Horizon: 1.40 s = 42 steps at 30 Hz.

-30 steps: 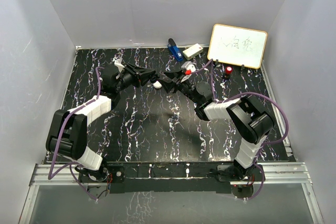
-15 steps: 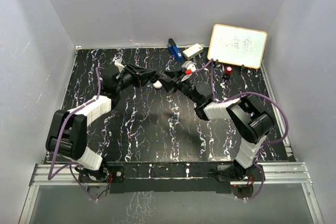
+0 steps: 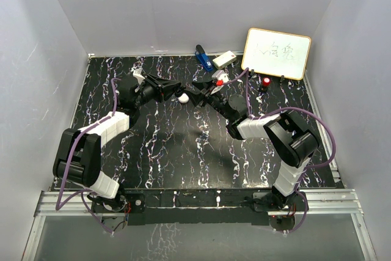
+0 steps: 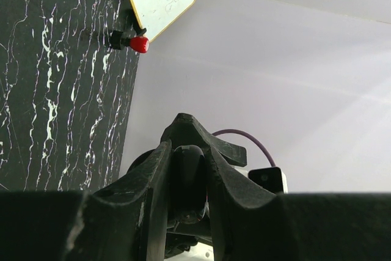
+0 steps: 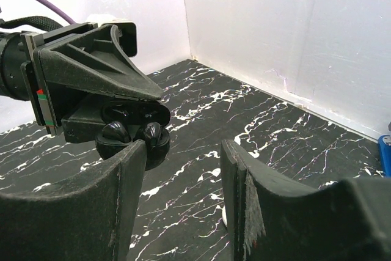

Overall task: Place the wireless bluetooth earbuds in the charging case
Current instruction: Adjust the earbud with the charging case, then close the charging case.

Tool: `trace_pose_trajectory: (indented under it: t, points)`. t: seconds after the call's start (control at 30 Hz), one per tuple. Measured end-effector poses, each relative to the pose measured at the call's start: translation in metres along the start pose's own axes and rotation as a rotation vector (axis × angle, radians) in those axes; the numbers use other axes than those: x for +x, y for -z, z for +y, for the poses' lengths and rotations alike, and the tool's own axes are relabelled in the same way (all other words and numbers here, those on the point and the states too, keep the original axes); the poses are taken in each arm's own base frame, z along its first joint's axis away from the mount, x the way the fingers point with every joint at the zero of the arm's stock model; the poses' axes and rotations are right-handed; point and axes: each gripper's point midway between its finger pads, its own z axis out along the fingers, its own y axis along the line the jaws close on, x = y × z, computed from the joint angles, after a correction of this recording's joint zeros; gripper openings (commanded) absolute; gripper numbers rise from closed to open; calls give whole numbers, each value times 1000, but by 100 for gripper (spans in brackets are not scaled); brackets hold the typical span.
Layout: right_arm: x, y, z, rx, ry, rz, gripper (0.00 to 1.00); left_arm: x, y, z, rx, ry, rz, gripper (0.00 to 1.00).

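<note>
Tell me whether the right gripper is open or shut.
Open: the right gripper has its fingers well apart, table showing between.

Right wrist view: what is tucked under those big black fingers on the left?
Two shiny black rounded pieces, maybe earbuds, sit side by side against a dark holder. The left gripper's fingers cover its top and back, so I can't tell what it is.

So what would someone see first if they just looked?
The left gripper and the right gripper, both black, hover nearly nose to nose mid-table, with the little black charging case between them. At the back right a scribbled whiteboard leans, bright against the black marbled table.
</note>
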Motion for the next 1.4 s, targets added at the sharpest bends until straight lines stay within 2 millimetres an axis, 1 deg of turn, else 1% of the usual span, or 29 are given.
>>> trace_pose_trajectory:
  t: [0.23, 0.6, 0.87, 1.0, 1.1, 1.23, 1.3, 1.4]
  points:
    - [-2, -1, 0, 0, 1, -5, 50, 0, 1, -2, 5, -3, -7, 0]
    - [-7, -5, -1, -1, 6, -18, 50, 2, 1, 1, -6, 2, -4, 0]
    - [-8, -5, -6, 23, 5, -19, 53, 2, 1, 2, -10, 3, -4, 0]
    - [-9, 2, -12, 63, 2, 0, 56, 2, 1, 2, -10, 4, -5, 0]
    - [-19, 13, -10, 73, 16, 0, 56, -2, 0, 4, -15, 11, -28, 0]
    - [-31, 28, -8, 93, 55, -10, 55, -14, -1, 9, -41, 38, -101, 0]
    - [-30, 31, -8, 111, 79, 7, 55, -20, 1, 13, -54, 59, -160, 0]
    - [-19, 31, -5, 144, 120, 50, 55, -28, 3, 19, -69, 94, -259, 0]
